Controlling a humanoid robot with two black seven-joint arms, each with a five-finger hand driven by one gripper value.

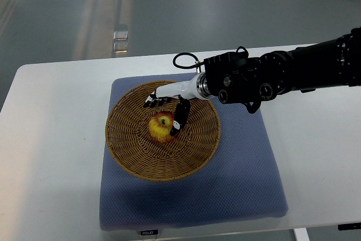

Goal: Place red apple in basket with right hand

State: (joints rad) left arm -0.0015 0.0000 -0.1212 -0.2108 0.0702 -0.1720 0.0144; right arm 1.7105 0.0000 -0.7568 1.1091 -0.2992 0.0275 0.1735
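A red and yellow apple [161, 128] lies in the middle of a round wicker basket [141, 170]. My right arm comes in from the right edge and its hand [163, 114] hovers over the basket's far side. The fingers [150, 102] are spread just beyond the apple, apart from it. The thumb [177, 119] hangs down along the apple's right side, and I cannot tell whether it touches. The hand holds nothing. The left arm is out of view.
The basket sits on a blue-grey cushion [242, 184] on a white table [51, 139]. A small clear object [119, 39] stands on the grey floor behind the table's far edge.
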